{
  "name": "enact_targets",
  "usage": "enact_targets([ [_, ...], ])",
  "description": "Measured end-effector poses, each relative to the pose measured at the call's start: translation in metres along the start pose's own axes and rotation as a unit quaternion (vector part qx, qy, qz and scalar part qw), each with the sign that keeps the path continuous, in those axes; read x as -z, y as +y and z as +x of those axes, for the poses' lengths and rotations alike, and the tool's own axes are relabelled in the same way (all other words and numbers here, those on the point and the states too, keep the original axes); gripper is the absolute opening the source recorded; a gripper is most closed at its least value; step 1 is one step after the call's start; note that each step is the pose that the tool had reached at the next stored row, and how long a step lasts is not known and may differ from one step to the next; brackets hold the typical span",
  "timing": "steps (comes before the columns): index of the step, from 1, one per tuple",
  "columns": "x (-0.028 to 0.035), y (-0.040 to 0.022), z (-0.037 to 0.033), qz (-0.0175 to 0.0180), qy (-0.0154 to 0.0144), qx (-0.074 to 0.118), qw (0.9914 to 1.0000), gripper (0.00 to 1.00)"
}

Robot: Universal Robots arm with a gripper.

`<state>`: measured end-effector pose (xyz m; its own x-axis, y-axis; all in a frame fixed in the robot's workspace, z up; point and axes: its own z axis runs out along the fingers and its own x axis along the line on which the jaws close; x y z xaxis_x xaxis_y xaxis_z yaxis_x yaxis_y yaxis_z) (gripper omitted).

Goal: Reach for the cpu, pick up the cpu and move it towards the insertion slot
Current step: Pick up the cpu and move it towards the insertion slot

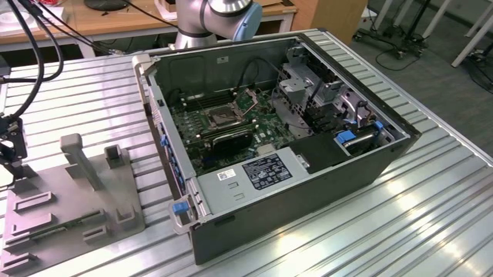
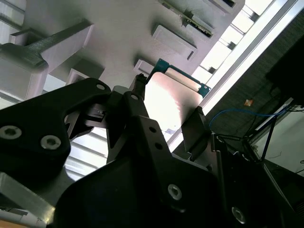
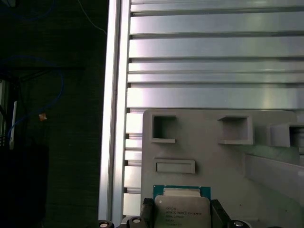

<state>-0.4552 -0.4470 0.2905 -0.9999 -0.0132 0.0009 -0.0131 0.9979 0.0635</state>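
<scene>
The arm [image 1: 209,16] holds the pincer [image 2: 166,107] pointed down over the grey tray [image 1: 77,202] at the exterior view's left. The pincer is closed on the cpu [image 3: 182,212], with a fingertip against each of two opposite edges.

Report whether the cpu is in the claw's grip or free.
Gripped: in both wrist views the claw has its fingers pressing the cpu at opposite edges, over the grey tray. It is lifted.

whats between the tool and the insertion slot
In the exterior view, from the tool to the insertion slot: the grey tray's upright posts, a strip of ribbed table, then the computer case's side wall.
</scene>
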Motion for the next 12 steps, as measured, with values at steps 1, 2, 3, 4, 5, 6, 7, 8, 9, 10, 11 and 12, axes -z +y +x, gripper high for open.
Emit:
enact_targets([
  [1,0.0002,0.0,0.0,0.0,0.0,0.0,1.0,0.55],
  [2,0.0004,0.0,0.0,0.0,0.0,0.0,1.0,0.55],
  [3,0.0006,0.0,0.0,0.0,0.0,0.0,1.0,0.55],
  [4,0.0011,0.0,0.0,0.0,0.0,0.0,1.0,0.55],
  [5,0.0016,0.0001,0.0,0.0,0.0,0.0,1.0,0.55],
  [6,0.0018,0.0001,0.0,0.0,0.0,0.0,1.0,0.55],
  [7,0.0019,0.0001,0.0,0.0,0.0,0.0,1.0,0.55],
  [8,0.0022,0.0001,0.0,0.0,0.0,0.0,1.0,0.55],
  [9,0.0024,0.0001,0.0,0.0,0.0,0.0,1.0,0.55],
  [10,0.0026,0.0002,0.0,0.0,0.0,0.0,1.0,0.55],
  [11,0.0028,0.0002,0.0,0.0,0.0,0.0,1.0,0.55],
  [12,0.0031,0.0002,0.0,0.0,0.0,0.0,1.0,0.55],
])
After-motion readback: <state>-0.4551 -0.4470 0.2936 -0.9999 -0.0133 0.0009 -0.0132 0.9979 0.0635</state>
